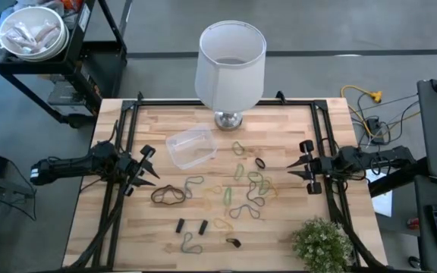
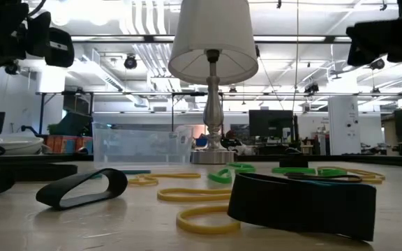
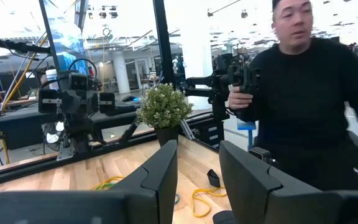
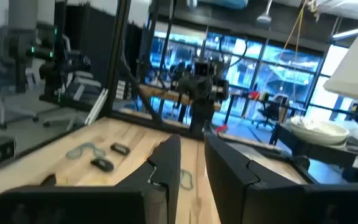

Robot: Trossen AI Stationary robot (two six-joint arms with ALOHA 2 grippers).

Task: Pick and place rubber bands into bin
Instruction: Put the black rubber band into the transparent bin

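Several rubber bands (image 1: pixel 241 189), black, tan, yellow and green, lie scattered flat on the middle of the wooden table; the low view shows black loops (image 2: pixel 82 188) and a yellow one (image 2: pixel 201 219) close up. The clear plastic bin (image 1: pixel 190 146) stands on the table left of the lamp, toward the far edge. My left gripper (image 1: pixel 152 168) hovers open at the table's left side, above the wood, with nothing between its fingers (image 3: pixel 160 174). My right gripper (image 1: pixel 294 168) hovers at the right side, its fingers (image 4: pixel 166 162) a little apart and holding nothing.
A white-shaded lamp (image 1: pixel 231 64) stands at the far middle edge. A small potted plant (image 1: pixel 321 243) sits at the near right corner. A white bowl (image 1: pixel 30 32) rests on a cart off the far left. A person (image 3: pixel 303 93) stands beyond the table's near edge.
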